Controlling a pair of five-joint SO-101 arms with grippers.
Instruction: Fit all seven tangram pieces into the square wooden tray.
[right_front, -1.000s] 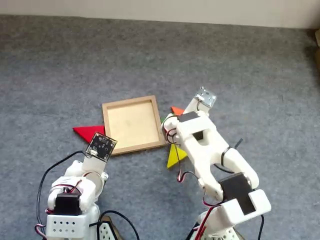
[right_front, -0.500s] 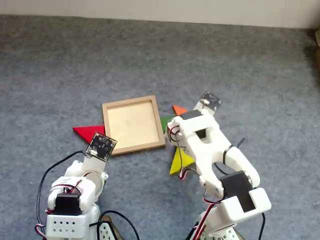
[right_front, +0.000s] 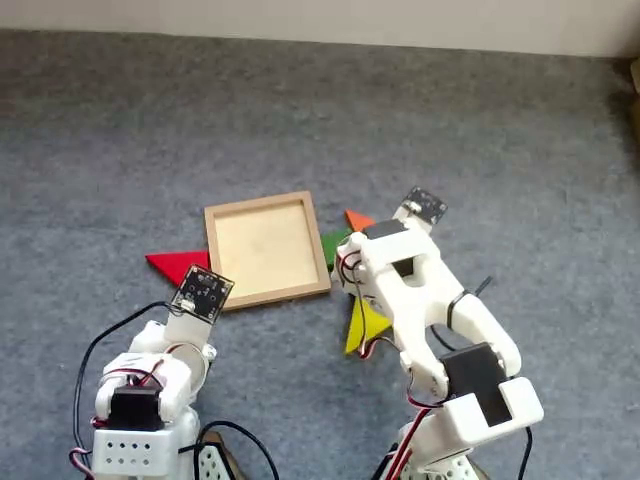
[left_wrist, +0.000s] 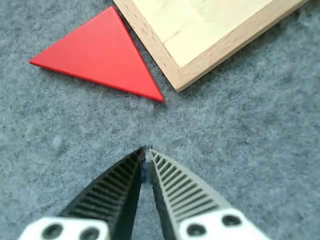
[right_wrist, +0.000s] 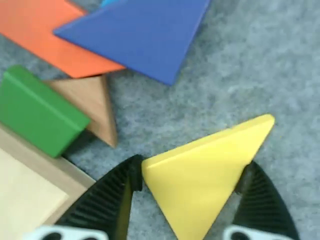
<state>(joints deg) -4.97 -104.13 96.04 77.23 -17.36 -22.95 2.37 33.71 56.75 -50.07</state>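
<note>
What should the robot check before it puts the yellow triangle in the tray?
1. Grip: the yellow triangle sits between the right gripper fingers, both touching it: ok.
2. Lift: triangle clear of the carpet: cannot tell.
3. Room: the wooden tray has free space inside: ok.
4. Path: the green piece lies against the tray's rim, maybe in the way: not ok.
5. Other arm: the left gripper is shut, outside the tray: ok.

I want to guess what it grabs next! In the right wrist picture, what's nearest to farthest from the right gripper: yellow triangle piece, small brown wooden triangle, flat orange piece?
1. Yellow triangle piece: between the fingers of the right gripper.
2. Small brown wooden triangle: farther out, beside the green block.
3. Flat orange piece: farthest, partly covered by the blue triangle.
</note>
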